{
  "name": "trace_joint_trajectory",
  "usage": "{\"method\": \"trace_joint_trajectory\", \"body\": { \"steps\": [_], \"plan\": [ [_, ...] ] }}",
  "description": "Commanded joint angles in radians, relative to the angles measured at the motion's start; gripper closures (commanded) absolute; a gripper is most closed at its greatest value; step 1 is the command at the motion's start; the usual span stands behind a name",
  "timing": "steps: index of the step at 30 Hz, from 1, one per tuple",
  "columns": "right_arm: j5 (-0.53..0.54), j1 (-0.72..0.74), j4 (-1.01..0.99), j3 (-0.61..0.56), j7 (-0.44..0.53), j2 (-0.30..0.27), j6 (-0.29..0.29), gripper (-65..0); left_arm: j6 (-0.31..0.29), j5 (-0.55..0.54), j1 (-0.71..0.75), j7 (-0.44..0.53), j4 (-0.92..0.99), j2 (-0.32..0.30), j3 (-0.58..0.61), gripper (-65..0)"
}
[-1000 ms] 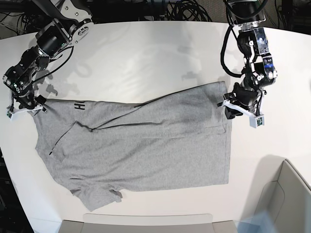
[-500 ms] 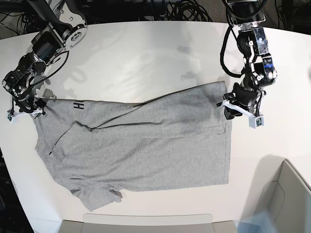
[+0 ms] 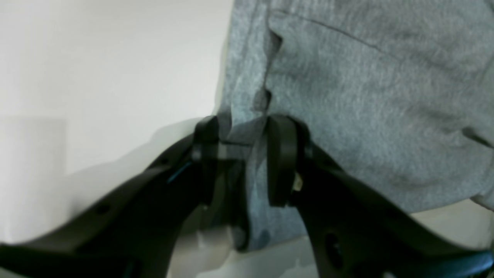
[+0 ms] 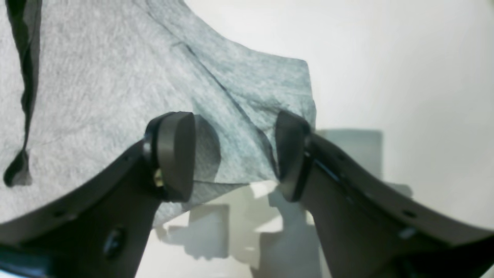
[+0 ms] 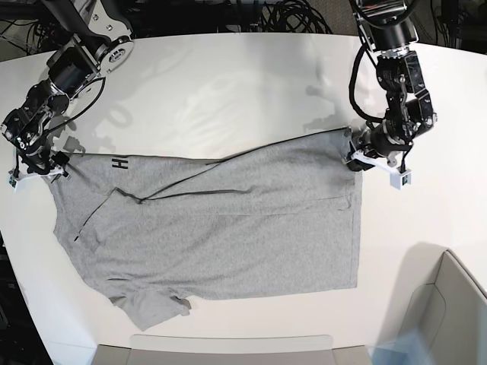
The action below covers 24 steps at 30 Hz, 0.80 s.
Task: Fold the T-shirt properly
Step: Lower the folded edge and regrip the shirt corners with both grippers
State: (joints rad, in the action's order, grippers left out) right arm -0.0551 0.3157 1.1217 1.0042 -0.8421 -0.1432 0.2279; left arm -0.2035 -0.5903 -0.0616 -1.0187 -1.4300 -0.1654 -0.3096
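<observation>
one white table (image 5: 228,84), black cables (image 5: 281,15) behind.

Wide bare table (image 5: 228,84) lies behind the T-shirt (image 5: 228,220), nothing standing between the two arms. Right gripper (image 5: 34,169) sits at the shirt's far-left corner, left gripper (image 5: 364,162) at its far-right corner. A grey bin (image 5: 449,319) blocks the near right corner.
</observation>
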Motion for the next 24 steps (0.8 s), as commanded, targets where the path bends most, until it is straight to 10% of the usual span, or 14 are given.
{"method": "trace_joint_trajectory", "body": {
  "steps": [1, 11, 24],
  "plan": [
    [-0.007, 0.012, 0.01, 0.0, -0.013, -0.014, 0.0, -33.4, -0.001, -0.007, -0.014, 0.007, -0.015, -0.01, -0.001, -22.3],
    [-0.007, 0.012, 0.01, 0.0, -0.01, -0.014, 0.0, -33.4, -0.011, -0.012, -0.111, 0.047, 0.16, -0.069, 0.011, -22.3],
    [-0.009, 0.009, 0.007, -0.028, -0.012, -0.014, 0.0, -32.8, -0.224, -0.01, -0.106, -0.012, 0.188, -0.066, 0.054, -17.5]
  ]
}}
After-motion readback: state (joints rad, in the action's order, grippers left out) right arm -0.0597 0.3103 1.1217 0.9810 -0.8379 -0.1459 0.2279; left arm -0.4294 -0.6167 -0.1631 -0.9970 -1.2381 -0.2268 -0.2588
